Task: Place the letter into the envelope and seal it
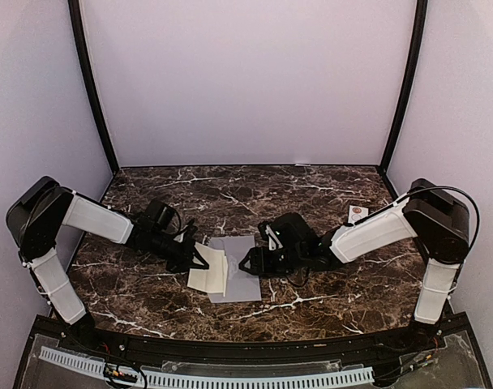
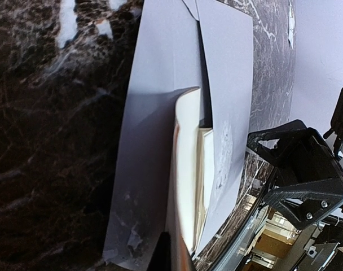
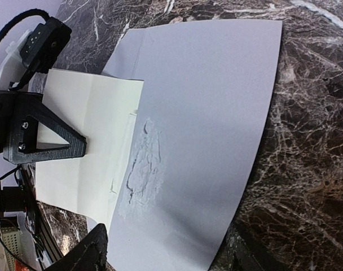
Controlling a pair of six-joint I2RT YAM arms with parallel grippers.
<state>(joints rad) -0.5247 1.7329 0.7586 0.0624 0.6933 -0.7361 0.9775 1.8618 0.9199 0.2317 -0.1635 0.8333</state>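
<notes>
The grey-lavender envelope (image 1: 240, 271) lies flat at the table's middle, its mouth facing left. The cream folded letter (image 1: 207, 272) sticks partly into it from the left; most of it is still outside. My left gripper (image 1: 199, 258) is shut on the letter's left part; in the left wrist view (image 2: 171, 254) the letter (image 2: 188, 186) runs edge-on between the jaws, above the envelope's flap (image 2: 149, 141). My right gripper (image 1: 250, 263) is open, and in the right wrist view (image 3: 166, 254) its fingers straddle the envelope (image 3: 216, 101) near its right edge. A scuffed patch marks the envelope's face.
A small white sticker sheet (image 1: 357, 215) lies on the dark marble table (image 1: 311, 186) at the right, behind my right arm. Pale walls close in the back and both sides.
</notes>
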